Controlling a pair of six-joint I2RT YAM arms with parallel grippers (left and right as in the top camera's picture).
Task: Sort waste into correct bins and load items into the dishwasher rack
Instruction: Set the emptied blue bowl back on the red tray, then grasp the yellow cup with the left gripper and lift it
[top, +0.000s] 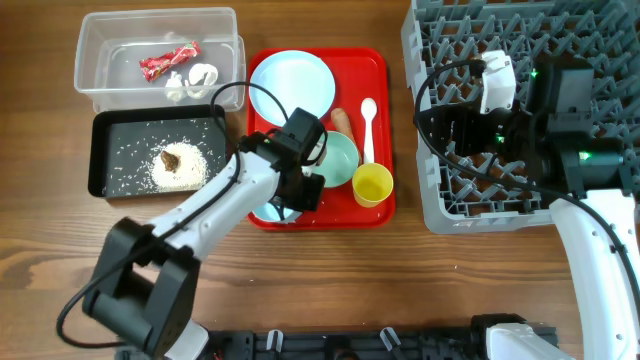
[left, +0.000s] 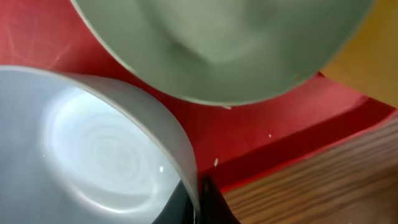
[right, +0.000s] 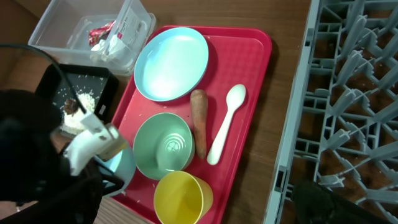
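Where the red tray (top: 383, 62) ends at 7 o'clock, the left hand (left: 199, 203) pinches the pale blue bowl (left: 93, 155) by its rim, with the green bowl (left: 224, 50) crowding in at 1 o'clock. The right hand (top: 455, 125) stands wide open.

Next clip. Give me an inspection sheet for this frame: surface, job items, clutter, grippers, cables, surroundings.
Surface: wooden table with a red tray at its centre.
Job's things: wrapper and tissue in clear tub; rice and brown scrap in black tub; plate, carrot, spoon, green bowl, yellow cup and blue bowl on the tray; no dishes seen in rack.
Clutter: stray white grains on the tray.
Grippers: left gripper straddles the blue bowl's rim, grip unclear; right gripper over the rack, wide open.
Cables: left arm cable and right arm cable, both looped.
Surroundings: nothing seen.
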